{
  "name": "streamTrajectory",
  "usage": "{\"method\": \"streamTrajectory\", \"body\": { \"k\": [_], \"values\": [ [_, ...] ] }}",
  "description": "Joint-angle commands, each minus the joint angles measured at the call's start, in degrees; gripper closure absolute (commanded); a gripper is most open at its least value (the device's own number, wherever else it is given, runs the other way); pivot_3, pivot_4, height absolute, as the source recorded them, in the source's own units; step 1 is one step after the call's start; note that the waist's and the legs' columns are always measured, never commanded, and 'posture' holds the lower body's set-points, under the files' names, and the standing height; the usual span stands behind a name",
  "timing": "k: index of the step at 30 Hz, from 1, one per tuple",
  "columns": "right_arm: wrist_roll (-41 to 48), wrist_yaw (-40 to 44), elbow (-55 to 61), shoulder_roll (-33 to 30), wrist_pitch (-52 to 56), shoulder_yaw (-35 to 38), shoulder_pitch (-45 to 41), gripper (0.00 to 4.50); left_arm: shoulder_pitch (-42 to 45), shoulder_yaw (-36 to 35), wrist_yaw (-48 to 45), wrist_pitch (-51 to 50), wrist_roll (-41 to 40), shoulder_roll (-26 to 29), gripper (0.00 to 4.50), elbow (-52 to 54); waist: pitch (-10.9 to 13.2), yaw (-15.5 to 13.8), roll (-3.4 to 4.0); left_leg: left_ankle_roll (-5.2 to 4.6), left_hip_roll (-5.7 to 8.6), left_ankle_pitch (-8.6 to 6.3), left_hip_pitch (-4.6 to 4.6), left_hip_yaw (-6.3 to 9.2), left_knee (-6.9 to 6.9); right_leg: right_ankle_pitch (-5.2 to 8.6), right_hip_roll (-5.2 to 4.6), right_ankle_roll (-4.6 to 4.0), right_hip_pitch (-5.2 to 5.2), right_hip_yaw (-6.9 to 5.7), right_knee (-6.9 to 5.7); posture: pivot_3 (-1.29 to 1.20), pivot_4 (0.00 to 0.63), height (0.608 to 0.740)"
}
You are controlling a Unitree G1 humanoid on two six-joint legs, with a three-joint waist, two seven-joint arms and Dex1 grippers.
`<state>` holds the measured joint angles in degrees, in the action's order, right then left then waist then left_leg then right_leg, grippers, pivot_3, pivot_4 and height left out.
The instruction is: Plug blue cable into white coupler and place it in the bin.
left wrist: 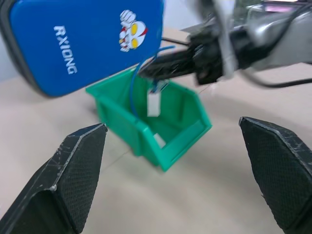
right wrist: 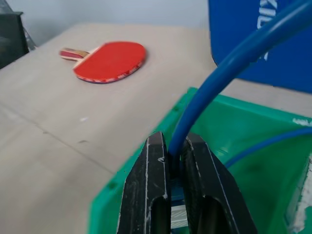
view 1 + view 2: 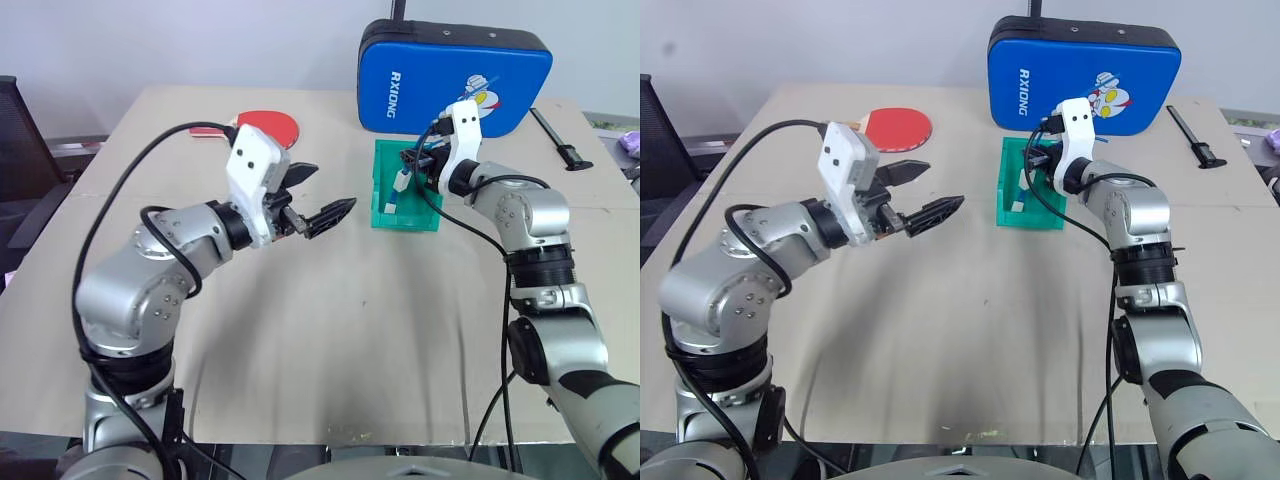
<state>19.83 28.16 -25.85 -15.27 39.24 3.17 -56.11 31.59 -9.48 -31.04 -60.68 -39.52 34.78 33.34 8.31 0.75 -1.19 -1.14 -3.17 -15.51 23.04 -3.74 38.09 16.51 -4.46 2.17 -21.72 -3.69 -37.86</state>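
Cable (image 2: pixel 229 63) hangs over the bin (image 1: pixel 146 134), pinched in the right jaws (image 2: pixel 178 161), with the coupler (image 1: pixel 154 103) dangling at its end; nearer, the left jaws (image 3: pixel 322 198) gape empty above the bench (image 3: pixel 380 330). Let go off-centre, the springy cable could catch the rim and spill out.

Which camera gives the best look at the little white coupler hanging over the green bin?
The left wrist view: the white coupler dangles from the blue cable over the bin, unobstructed. In the eye views it is a tiny white block under the right gripper; the right wrist view catches only an edge.
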Motion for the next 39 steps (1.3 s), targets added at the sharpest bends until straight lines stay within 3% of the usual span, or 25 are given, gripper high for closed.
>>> {"method": "streamTrajectory", "body": {
  "k": [1, 3, 4, 7, 11, 12, 13, 22, 27, 29, 32, 35, 39],
  "values": [
    [-0.5, 4.5, -7.7, -0.8, -2.7, 0.3, -6.0, 4.50, 3.6, -4.3, 2.2, -5.4, -5.8, 1.3, 0.02, 2.7, 0.2, 0.1, 0.00, 0.00, 0.00, 0.00, 0.02, -0.02, -0.01, 0.00, 0.00, 0.00, -0.02, 0.01, 0.01, 0.00, 0.150, 0.701],
    [-1.7, 6.9, -12.7, -1.2, -4.2, -0.5, -8.4, 4.50, 4.0, -4.9, 3.9, -6.7, -6.5, 1.5, 0.02, 2.9, 0.3, 0.1, 0.01, 0.01, -0.01, 0.00, 0.13, -0.03, 0.00, 0.00, -0.01, 0.01, -0.08, -0.01, 0.04, 0.00, 0.150, 0.701],
    [-2.3, 7.0, -14.6, -1.3, -5.3, -0.4, -9.3, 4.14, 3.8, -5.0, 4.6, -7.0, -7.0, 1.3, 0.00, 2.9, 0.3, 0.1, 0.01, 0.01, -0.01, 0.00, 0.13, -0.05, 0.01, 0.00, -0.02, 0.01, -0.08, 0.01, 0.07, 0.00, 0.150, 0.701],
    [-3.5, 8.2, -17.4, -1.8, -7.3, -0.4, -11.0, 2.96, 2.3, -4.5, 5.4, -7.2, -7.3, 1.8, 0.00, 3.6, 0.3, 0.0, 0.01, 0.01, 0.00, 0.00, 0.14, -0.09, 0.01, 0.00, -0.03, 0.02, -0.07, 0.00, 0.09, 0.00, 0.150, 0.701],
    [-4.2, 6.9, -16.6, -2.8, -7.9, 0.6, -11.3, 1.09, 1.6, -4.6, 6.2, -7.1, -8.3, 1.9, 0.00, 3.7, 0.3, -0.1, 0.01, 0.02, 0.00, 0.01, 0.25, 0.01, 0.13, -0.02, -0.05, 0.04, -0.08, -0.09, 0.05, 0.00, 0.150, 0.701],
    [-4.3, 6.2, -15.3, -3.4, -7.5, 0.9, -11.0, 0.44, 1.5, -4.6, 6.3, -7.1, -8.5, 2.0, 0.00, 3.7, 0.3, -0.1, 0.01, 0.03, 0.00, 0.01, 0.25, 0.00, 0.17, -0.05, -0.05, 0.10, -0.08, -0.09, 0.03, 0.00, 0.150, 0.701],
    [-4.5, 5.7, -13.7, -4.2, -7.2, 1.1, -10.5, 0.10, 1.4, -4.6, 6.5, -7.1, -8.8, 2.1, 0.00, 3.7, 0.3, -0.1, 0.03, 0.03, 0.01, 0.01, 0.25, 0.00, 0.19, -0.06, -0.05, 0.11, -0.08, -0.09, 0.03, 0.00, 0.150, 0.701],
    [3.2, 9.4, 15.5, -12.5, 5.3, 4.6, 0.5, 0.10, -3.5, -3.6, 5.1, -2.4, -7.5, 4.5, 0.00, 6.5, 0.3, -0.1, 0.03, 0.05, 0.01, 0.02, 0.36, 0.08, 0.20, -0.07, -0.08, 0.13, -0.09, -0.18, 0.08, 0.00, 0.150, 0.701],
    [10.8, 22.0, 37.0, -18.2, -0.6, 9.5, 29.2, 0.10, -24.6, -4.5, 4.9, 11.1, 2.8, 3.9, 0.00, 10.7, 0.3, -0.6, 0.02, 0.06, 0.00, 0.02, 0.39, 0.08, 0.07, -0.05, -0.08, 0.18, -0.05, -0.18, 0.32, 0.00, 0.150, 0.701],
    [8.7, 26.0, 38.3, -19.7, -8.0, 11.1, 42.5, 0.10, -35.9, -4.3, 3.0, 18.8, 8.5, 3.4, 0.00, 9.4, 0.1, -1.4, -0.02, 0.06, 0.00, 0.02, 0.60, 0.13, 0.05, -0.06, -0.10, 0.19, -0.20, -0.21, 0.42, 0.00, 0.150, 0.701],
    [7.2, 29.7, 36.1, -20.1, -17.8, 13.0, 54.8, 0.10, -48.7, -1.0, -1.3, 33.2, 17.7, 4.1, 0.00, 5.6, 0.2, -1.6, 0.28, 0.04, 0.03, -0.04, 0.65, 0.08, 0.09, -0.04, -0.08, 0.23, -0.12, -0.27, 0.88, 0.00, 0.150, 0.701],
    [6.2, 32.8, 32.1, -19.2, -27.1, 14.3, 63.2, 0.10, -53.7, -0.3, -1.6, 42.0, 19.7, -0.8, 0.00, 2.1, 0.3, -1.5, 0.43, -0.08, 0.02, -0.09, 0.30, -0.24, 0.20, -0.15, -0.09, 0.24, 0.04, -0.19, 0.73, 0.00, 0.150, 0.701],
    [5.5, 35.5, 27.9, -17.6, -36.1, 14.0, 68.7, 0.10, -55.5, 2.7, -2.2, 48.0, 23.5, -3.4, 0.00, -0.1, 0.1, -1.6, 0.15, -0.42, -0.10, -0.29, -0.46, -0.14, 0.19, -0.15, -0.16, 0.01, 0.53, -0.03, 0.71, 0.00, 0.150, 0.701]
  ]
}}
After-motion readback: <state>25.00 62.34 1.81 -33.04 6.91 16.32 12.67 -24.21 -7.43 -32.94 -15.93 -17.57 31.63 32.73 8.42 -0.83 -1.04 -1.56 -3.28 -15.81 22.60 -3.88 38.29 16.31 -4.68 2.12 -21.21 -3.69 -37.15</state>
